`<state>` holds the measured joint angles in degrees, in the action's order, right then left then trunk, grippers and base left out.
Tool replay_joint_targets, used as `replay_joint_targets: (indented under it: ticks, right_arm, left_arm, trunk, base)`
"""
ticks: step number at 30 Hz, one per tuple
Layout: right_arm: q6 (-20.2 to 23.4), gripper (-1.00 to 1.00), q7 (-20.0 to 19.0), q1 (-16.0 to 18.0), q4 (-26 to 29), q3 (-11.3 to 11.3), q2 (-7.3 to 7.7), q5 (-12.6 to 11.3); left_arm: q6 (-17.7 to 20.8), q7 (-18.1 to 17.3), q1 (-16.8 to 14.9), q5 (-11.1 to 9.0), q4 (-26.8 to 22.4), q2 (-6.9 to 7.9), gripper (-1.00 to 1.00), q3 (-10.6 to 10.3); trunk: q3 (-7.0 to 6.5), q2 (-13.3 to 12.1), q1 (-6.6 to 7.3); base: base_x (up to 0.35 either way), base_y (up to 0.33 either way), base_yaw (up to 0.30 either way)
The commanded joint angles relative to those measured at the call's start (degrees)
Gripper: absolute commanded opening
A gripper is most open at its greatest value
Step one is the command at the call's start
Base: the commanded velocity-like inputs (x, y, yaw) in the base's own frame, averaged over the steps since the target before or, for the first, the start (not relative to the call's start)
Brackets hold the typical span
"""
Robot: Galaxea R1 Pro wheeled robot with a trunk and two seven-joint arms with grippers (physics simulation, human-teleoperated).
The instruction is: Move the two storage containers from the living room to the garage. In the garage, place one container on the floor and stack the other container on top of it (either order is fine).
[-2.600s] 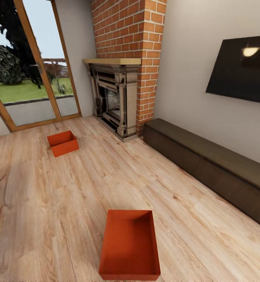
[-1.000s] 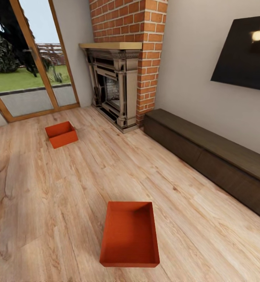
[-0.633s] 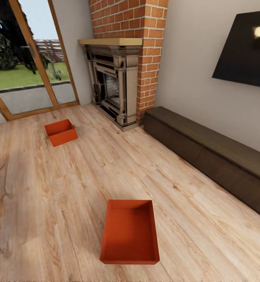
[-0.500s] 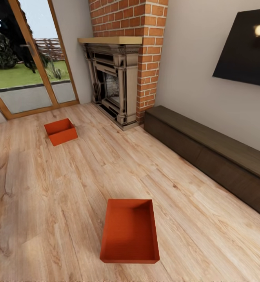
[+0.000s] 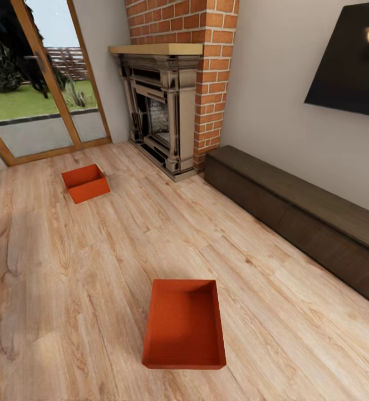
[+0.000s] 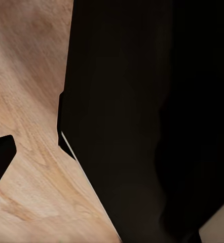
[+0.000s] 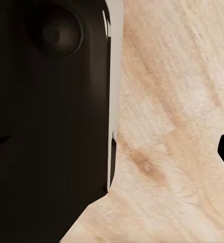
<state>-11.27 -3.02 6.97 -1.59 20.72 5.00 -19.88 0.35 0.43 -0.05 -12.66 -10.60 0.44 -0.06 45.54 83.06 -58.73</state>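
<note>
Camera advanced; containers (image 5: 184, 326) unmoved, seemingly.

No text, label, brand, number or sign can be read anywhere. The two orange-red open rectangular bins, the near one (image 5: 184, 326) and the far one (image 5: 85, 182), have plain walls. The black wall-mounted flat screen (image 5: 348, 61) carries just a lamp's glare; any maker's mark on it may be too small to see. The wrist views give dark, unmarked surfaces over light wood planks (image 6: 26, 81).
</note>
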Motion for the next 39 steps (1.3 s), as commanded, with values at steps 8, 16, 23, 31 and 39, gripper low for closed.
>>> replay_joint_targets:
  ticks: [8,16,23,31,39]
  right_arm:
    - [-0.3,1.00,-0.3,0.1,-0.2,0.4,-0.06,-0.6]
    - [-0.3,1.00,-0.3,0.1,-0.2,0.4,-0.08,-0.6]
    - [-0.3,1.00,-0.3,0.1,-0.2,0.4,-0.08,-0.6]
    - [-0.2,1.00,-0.3,0.1,-0.2,0.3,-0.03,-0.6]
    - [-0.4,1.00,-0.3,0.1,-0.2,0.1,-0.15,-0.7]
  left_arm:
    - [0.0,0.0,0.0,-0.3,0.0,0.00,1.00,0.0]
    - [0.0,0.0,0.0,-0.3,0.0,0.00,1.00,0.0]
    - [0.0,0.0,0.0,-0.3,0.0,0.00,1.00,0.0]
    - [0.0,0.0,0.0,-0.3,0.0,0.00,1.00,0.0]
    - [0.0,0.0,0.0,-0.3,0.0,0.00,1.00,0.0]
  trunk:
    - [0.77,0.0,0.00]
    - [1.51,0.0,0.00]
    - [2.15,0.0,0.00]
    - [2.55,0.0,0.00]
    - [2.59,0.0,0.00]
  base:
    - [0.000,0.000,0.000]
    - [0.000,0.000,0.000]
    - [0.000,0.000,0.000]
    - [0.000,0.000,0.000]
    - [0.000,0.000,0.000]
